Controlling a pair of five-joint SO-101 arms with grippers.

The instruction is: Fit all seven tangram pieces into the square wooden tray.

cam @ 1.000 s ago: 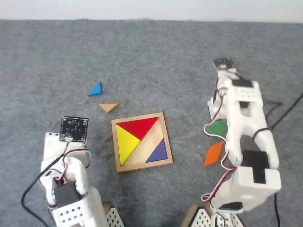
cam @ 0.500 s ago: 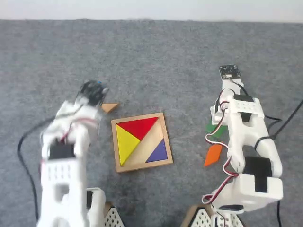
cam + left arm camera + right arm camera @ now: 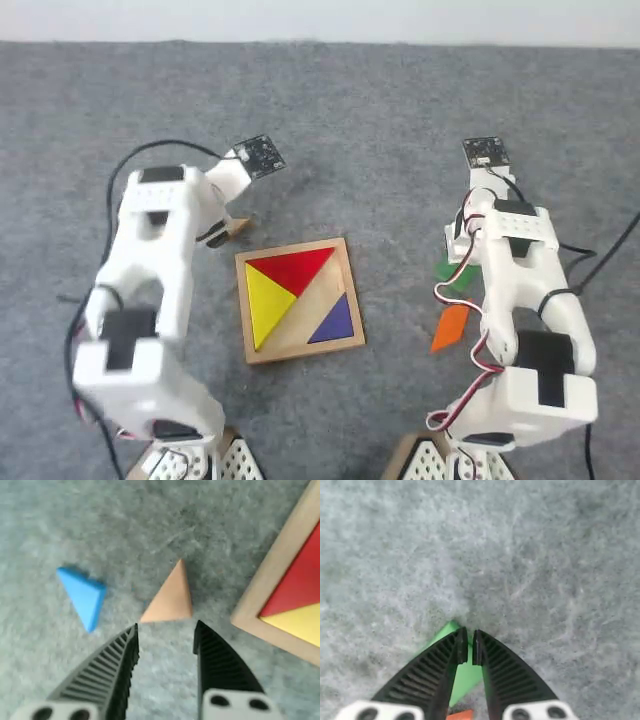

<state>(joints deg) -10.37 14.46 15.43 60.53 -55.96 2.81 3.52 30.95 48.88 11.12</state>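
The square wooden tray [image 3: 345, 290] lies mid-table holding a red triangle [image 3: 295, 268], a yellow triangle [image 3: 261, 300] and a purple triangle [image 3: 336, 322]. A tan triangle [image 3: 170, 599] lies on the grey mat just off the tray's far left corner [image 3: 272, 587]. My left gripper [image 3: 165, 628] hovers open right by its edge. A blue triangle [image 3: 84, 596] lies beside it. My right gripper [image 3: 469, 639] is shut above a green piece [image 3: 463, 675]. The green piece [image 3: 456, 272] and an orange parallelogram [image 3: 451, 326] lie right of the tray, by the right arm.
Grey carpet-like mat [image 3: 360, 130] covers the table. The left arm [image 3: 150, 260] stretches along the tray's left side. The right arm [image 3: 520, 290] stands over the pieces on the right.
The left arm swung out from its folded pose at the front left to over the tan triangle, covering the blue one in the high view. The right arm shifted slightly, then stayed still.
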